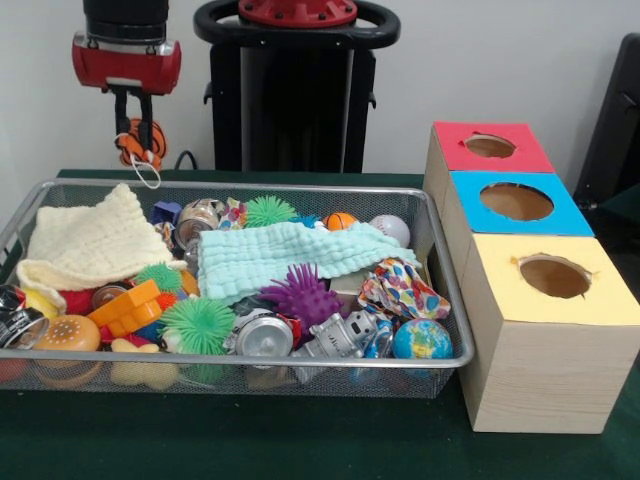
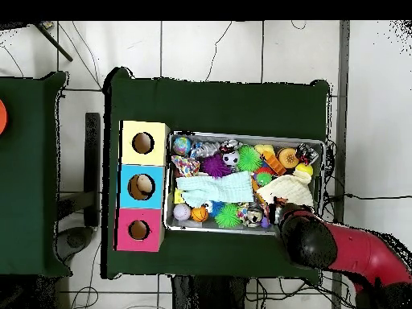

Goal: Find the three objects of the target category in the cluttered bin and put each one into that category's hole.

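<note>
tool [image 1: 140, 128] grips orange toy [image 1: 139, 143] | wire bin [image 1: 452, 300] cluttered

White wall [image 1: 500, 60] behind – pale tiled floor [image 2: 209, 48], cables [image 2: 80, 56] trailing

Arm [image 2: 354, 251]: glossy red shell, rounded, tube-like, with a black rounded section at its end. Wrist [image 1: 126, 62]: red block with rounded corners under a black cylinder; small pale plate on its face. Gripper [image 1: 132, 120]: thin, black, hanging under the wrist. Pedestal [image 1: 296, 92]: black upright column, black ring-shaped handle on top around a red cap
</note>
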You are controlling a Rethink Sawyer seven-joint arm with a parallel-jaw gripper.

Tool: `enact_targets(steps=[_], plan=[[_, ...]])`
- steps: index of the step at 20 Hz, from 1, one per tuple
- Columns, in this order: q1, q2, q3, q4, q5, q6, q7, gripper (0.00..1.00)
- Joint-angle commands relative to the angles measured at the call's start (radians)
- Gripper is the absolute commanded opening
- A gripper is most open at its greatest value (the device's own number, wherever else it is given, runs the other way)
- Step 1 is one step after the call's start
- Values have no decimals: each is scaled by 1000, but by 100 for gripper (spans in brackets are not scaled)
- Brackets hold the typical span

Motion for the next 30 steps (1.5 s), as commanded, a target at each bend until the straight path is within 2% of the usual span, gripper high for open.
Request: enact_targets(steps=[1, 9, 30], plan=[[-23, -91, 90, 83, 57, 142, -85, 0], [-23, -155, 102, 104, 84, 186, -98, 0], [22, -178, 106, 144, 118, 192, -50, 0]])
